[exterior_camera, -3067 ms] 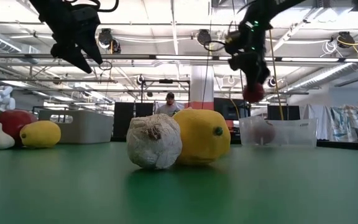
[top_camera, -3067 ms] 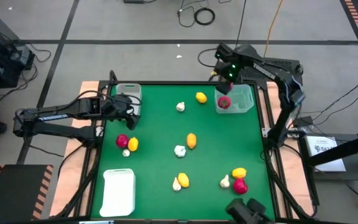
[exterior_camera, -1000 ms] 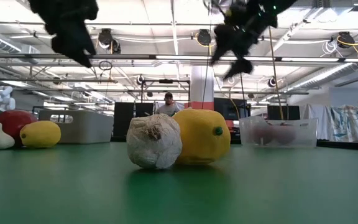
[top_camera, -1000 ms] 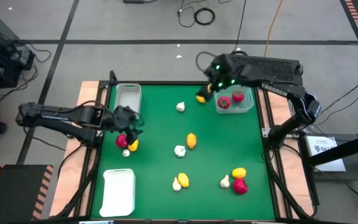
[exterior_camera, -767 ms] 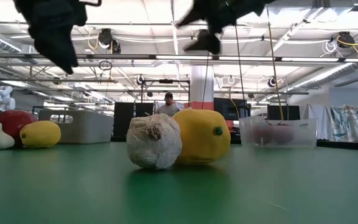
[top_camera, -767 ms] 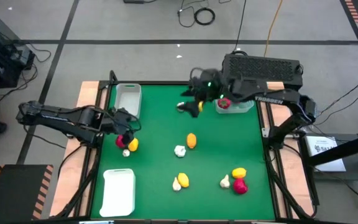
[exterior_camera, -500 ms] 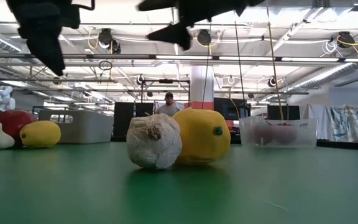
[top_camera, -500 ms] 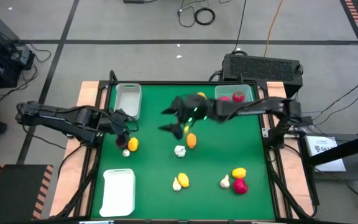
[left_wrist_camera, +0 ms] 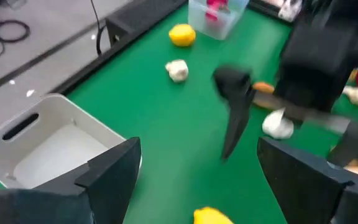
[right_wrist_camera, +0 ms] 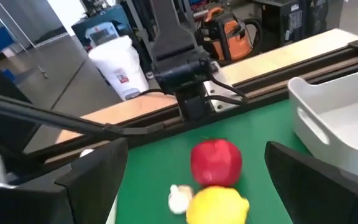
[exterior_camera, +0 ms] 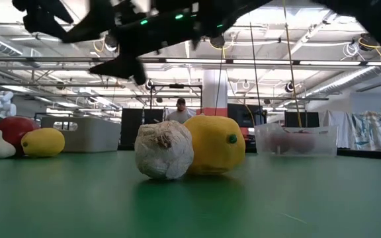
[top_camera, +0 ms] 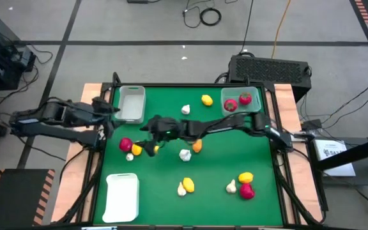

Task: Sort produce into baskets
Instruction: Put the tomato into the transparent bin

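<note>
My right gripper [top_camera: 147, 135] is open and empty, reaching across the table to its left part. It hovers by a red fruit [right_wrist_camera: 216, 163], a yellow fruit [right_wrist_camera: 219, 205] and a garlic bulb [right_wrist_camera: 179, 198], which lie together on the mat. My left gripper [top_camera: 107, 112] is open and empty at the table's left edge, beside the grey-white bin [top_camera: 131, 102]. The clear bin [top_camera: 243, 110] at the far right holds two red fruits [top_camera: 230, 105]. The white tray [top_camera: 122, 197] lies at the near left.
Loose produce lies on the mat: a yellow fruit [top_camera: 206, 99] and a garlic bulb [top_camera: 185, 110] at the far side, an orange fruit with a bulb [top_camera: 184, 154] in the middle, and more near the front edge [top_camera: 188, 184] and at the front right [top_camera: 246, 190].
My right gripper has swept from the clear bin at the far right across the table toward its left, and now hovers by the red and yellow fruits. My left gripper has drawn back from over those fruits toward the table's left edge, beside the grey-white bin.
</note>
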`<move>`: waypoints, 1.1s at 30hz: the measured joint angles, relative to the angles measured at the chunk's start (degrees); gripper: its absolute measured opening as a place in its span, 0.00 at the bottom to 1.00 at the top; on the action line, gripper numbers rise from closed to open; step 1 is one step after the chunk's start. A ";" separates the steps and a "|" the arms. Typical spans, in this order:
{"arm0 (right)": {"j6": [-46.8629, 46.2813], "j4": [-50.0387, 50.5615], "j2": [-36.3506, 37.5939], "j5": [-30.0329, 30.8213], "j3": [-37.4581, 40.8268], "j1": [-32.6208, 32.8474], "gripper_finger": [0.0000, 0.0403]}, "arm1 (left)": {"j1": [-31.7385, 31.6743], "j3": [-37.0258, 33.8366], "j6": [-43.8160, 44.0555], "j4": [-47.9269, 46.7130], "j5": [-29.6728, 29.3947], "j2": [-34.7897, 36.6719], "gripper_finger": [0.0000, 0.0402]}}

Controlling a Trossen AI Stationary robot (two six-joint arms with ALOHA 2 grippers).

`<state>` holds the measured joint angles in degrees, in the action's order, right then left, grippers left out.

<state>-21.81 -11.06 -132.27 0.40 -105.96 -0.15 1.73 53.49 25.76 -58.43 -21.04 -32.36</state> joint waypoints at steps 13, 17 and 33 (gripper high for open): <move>0.37 5.89 -20.66 8.35 -27.09 0.45 0.92 | -0.28 -0.04 0.42 -5.86 -0.04 1.80 0.82; 2.72 5.17 -21.90 8.25 -27.21 0.71 0.92 | -0.28 -0.04 0.49 -8.30 -0.04 1.84 0.82; 7.69 7.82 -22.49 6.76 -29.11 1.15 0.92 | -0.28 -11.24 3.74 -17.43 8.82 -1.43 0.77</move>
<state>-14.11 -3.24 -154.75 7.16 -135.06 0.99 1.45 42.25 29.50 -75.87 -12.22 -33.80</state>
